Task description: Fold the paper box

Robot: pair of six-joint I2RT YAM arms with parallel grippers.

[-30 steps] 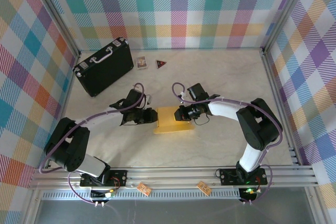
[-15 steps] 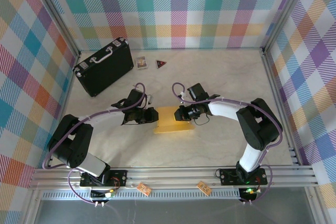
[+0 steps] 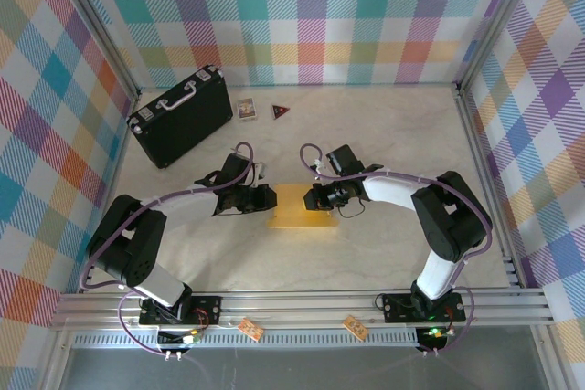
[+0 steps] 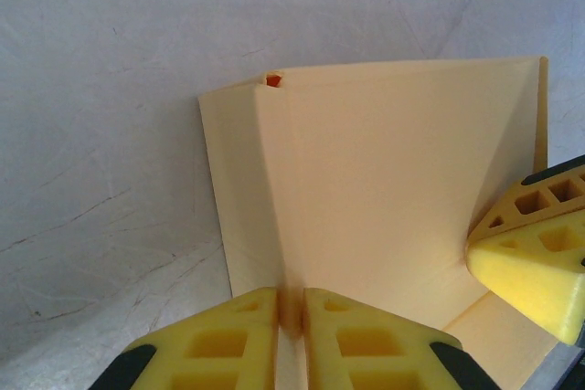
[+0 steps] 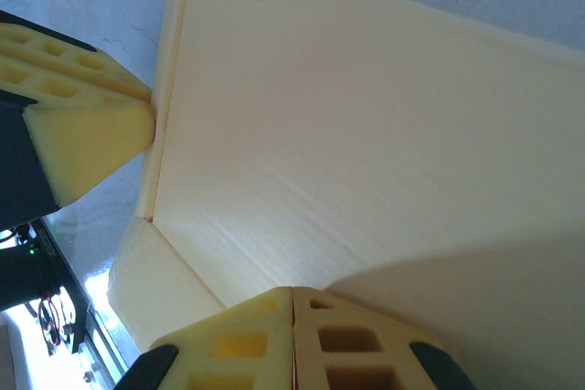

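The paper box [image 3: 302, 212] lay partly folded at the middle of the table [image 3: 393, 134]. The left gripper [image 4: 291, 312] was pinched tight on a crease at its left side, and the right gripper [image 5: 292, 317] was shut with its tips against the box's panel.

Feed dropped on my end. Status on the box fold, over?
Left gripper shut on paper box fold. Right gripper shut, tips against box panel. Black case well clear.

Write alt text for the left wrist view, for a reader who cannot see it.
The left hand, its yellow fingers at the bottom of the frame, pinches a raised fold of the mustard-yellow paper box, a partly folded sheet on the pale table. The right hand's fingertip touches the cardboard at the right edge.
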